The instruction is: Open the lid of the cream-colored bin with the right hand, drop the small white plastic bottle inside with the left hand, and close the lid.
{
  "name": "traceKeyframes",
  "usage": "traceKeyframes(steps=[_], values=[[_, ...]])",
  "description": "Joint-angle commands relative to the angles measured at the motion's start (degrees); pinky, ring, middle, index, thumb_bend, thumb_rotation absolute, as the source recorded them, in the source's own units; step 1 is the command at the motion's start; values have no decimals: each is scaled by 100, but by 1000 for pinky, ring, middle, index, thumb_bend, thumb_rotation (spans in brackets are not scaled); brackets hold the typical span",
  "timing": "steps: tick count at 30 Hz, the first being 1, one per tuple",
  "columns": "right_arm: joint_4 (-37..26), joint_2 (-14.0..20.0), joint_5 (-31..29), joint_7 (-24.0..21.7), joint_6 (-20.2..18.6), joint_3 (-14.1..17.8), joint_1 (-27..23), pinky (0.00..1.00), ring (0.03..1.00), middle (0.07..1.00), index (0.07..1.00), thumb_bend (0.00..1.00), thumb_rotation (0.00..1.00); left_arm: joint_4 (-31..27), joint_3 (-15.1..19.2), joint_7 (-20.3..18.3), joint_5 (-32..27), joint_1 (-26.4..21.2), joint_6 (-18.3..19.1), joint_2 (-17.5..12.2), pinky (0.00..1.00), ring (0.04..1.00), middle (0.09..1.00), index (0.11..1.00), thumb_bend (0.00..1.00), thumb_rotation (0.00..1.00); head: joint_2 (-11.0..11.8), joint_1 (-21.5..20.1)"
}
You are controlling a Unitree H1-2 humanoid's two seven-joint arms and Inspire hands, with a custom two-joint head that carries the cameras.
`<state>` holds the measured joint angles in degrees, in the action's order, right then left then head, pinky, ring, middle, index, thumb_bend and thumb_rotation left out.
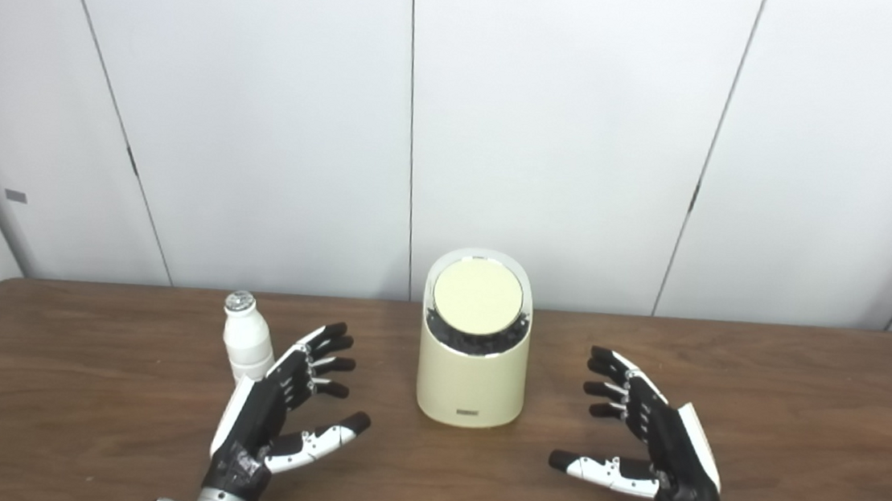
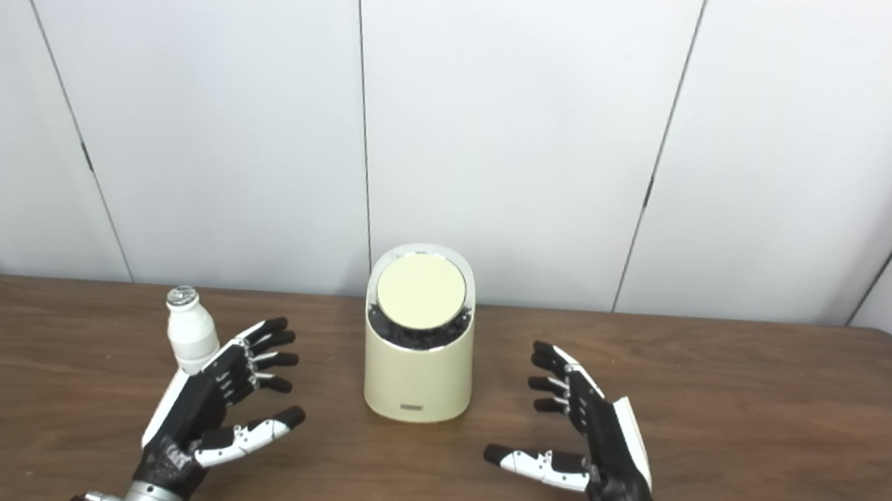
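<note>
while each robot hand, left (image 1: 279, 409) and right (image 1: 651, 442), rests spread and empty, bin (image 1: 472, 370) stands clear between, bottle (image 1: 246, 340) beside left

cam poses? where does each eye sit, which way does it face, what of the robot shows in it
Left eye view: on the head, facing forward and down at the table; bin right of centre; both open robot hands, left, right, rise from the bottom edge.
Right eye view: same aim from slightly rightward, bin left of centre; same hands.
Shared: bin with lid shut, bottle upright beyond the left hand, white wall panels.
</note>
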<state>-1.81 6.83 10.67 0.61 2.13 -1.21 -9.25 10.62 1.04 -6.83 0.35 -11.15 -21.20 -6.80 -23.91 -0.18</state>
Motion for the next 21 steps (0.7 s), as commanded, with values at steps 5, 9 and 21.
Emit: traceKeyframes(steps=[5, 9, 21], values=[[-197, -15, 13, 26, 136, -13, -133, 680, 769, 843, 840, 694, 116, 61, -10, 46, 8, -2, -149, -25, 641, 772, 844, 884, 654, 84, -10, -10], [-184, -11, -3, 28, 143, -4, -137, 682, 772, 843, 838, 699, 117, 81, -17, 38, -8, -11, -171, -10, 642, 770, 841, 879, 651, 72, 12, 31], [-372, -76, 151, -7, -95, -147, -342, 677, 774, 848, 847, 711, 296, 69, -22, 82, 61, -38, -112, -3, 649, 768, 836, 880, 664, 98, -11, 62]])
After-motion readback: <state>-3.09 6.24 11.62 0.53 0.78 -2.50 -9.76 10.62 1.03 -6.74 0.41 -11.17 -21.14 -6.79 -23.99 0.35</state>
